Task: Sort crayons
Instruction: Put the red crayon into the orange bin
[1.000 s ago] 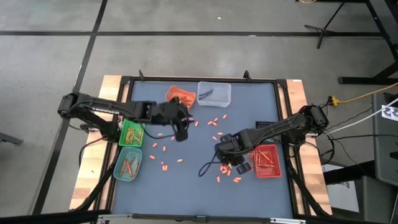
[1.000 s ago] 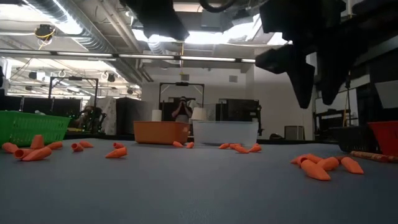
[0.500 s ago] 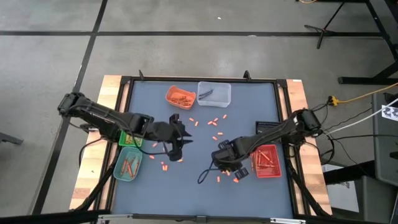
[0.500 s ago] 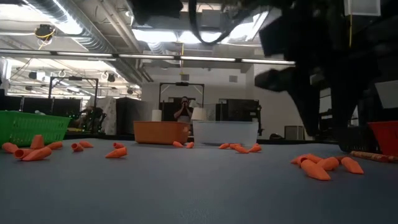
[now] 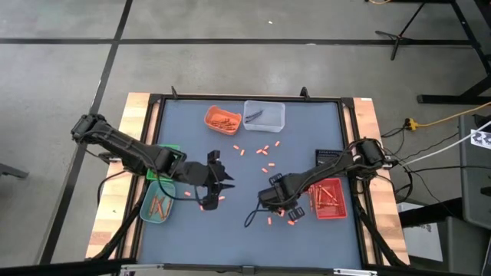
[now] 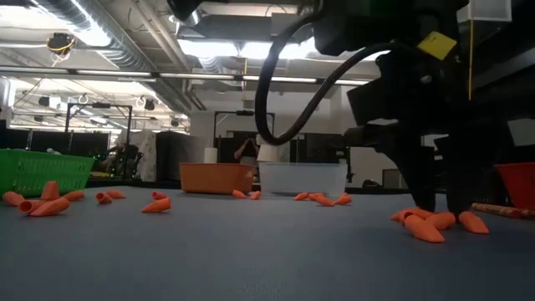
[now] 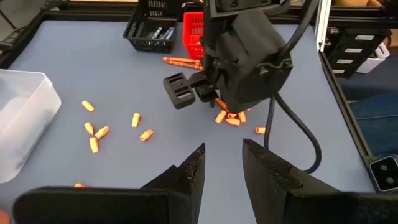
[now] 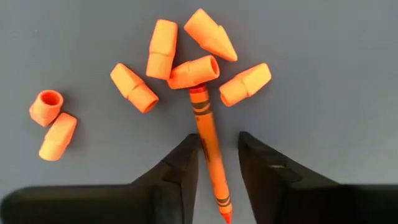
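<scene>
Right gripper (image 8: 217, 163) straddles an orange crayon (image 8: 210, 143), fingers apart, not clamped; left gripper (image 7: 222, 167) hovers open

Orange cap pieces (image 8: 161, 48), clear tray (image 5: 265, 114)

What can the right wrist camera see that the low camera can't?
Only the right wrist view shows an orange crayon lying between the right gripper's open fingers, its blunt end touching an orange cap.

Only the low view shows the green tray, orange tray, clear tray and the room behind.

Both show the right gripper down at the table over a cluster of orange caps.
</scene>
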`<state>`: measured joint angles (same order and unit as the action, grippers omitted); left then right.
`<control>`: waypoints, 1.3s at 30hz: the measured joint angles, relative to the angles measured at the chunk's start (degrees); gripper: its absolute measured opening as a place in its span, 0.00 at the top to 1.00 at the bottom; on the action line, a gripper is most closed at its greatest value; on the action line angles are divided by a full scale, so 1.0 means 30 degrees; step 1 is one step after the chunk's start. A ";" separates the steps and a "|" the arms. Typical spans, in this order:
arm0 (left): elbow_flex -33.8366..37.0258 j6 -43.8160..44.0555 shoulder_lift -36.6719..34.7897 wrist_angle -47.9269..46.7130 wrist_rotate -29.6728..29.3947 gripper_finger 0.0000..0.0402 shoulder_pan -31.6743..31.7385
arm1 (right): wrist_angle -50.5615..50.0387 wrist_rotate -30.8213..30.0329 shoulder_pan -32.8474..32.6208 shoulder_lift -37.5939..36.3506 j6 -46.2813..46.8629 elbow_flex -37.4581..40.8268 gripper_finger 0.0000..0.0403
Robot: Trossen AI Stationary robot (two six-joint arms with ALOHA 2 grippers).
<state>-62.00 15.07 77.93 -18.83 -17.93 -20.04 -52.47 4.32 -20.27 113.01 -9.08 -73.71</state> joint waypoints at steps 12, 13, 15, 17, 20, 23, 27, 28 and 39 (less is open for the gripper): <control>0.0000 -0.0015 0.0000 0.0000 -0.0874 0.77 -0.0245 | -0.0051 0.0094 0.0015 0.0052 -0.0016 0.0044 0.97; 0.0000 -0.0015 0.0000 0.0000 -0.0876 0.77 -0.0245 | -0.0052 0.0088 0.0015 0.0059 -0.0029 0.0044 0.97; 0.0000 -0.0015 0.0000 0.0000 -0.0881 0.77 -0.0245 | -0.0059 0.0087 0.0015 0.0066 -0.0036 0.0050 0.98; 0.0000 -0.0044 0.0000 0.0000 -0.0881 0.77 -0.0238 | -0.0057 0.0087 0.0015 0.0078 -0.0043 0.0051 0.97; 0.0000 -0.0047 0.0000 0.0000 -0.0881 0.77 -0.0245 | -0.0079 0.0087 0.0015 0.0080 -0.0044 0.0042 0.94; 0.0000 -0.0051 0.0000 0.0000 -0.0881 0.77 -0.0245 | -0.0669 -0.0046 0.0015 0.0161 -0.0059 -0.0464 0.94; 0.0000 -0.0051 0.0007 0.0000 -0.0881 0.77 -0.0245 | -0.1824 -0.1367 0.0022 0.0255 -0.0629 -0.1687 0.96; 0.0000 -0.0051 0.0007 0.0000 -0.0883 0.77 -0.0245 | -0.2058 -0.1745 0.0029 0.0252 -0.0992 -0.2173 0.96; 0.0000 -0.0058 0.0015 0.0000 -0.1705 0.77 -0.0245 | -0.2120 -0.6166 0.1819 0.0182 -0.4754 -0.5306 0.95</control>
<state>-62.00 14.90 77.97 -18.83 -23.05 -20.78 -58.83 -14.18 -14.82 113.56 -23.34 -89.63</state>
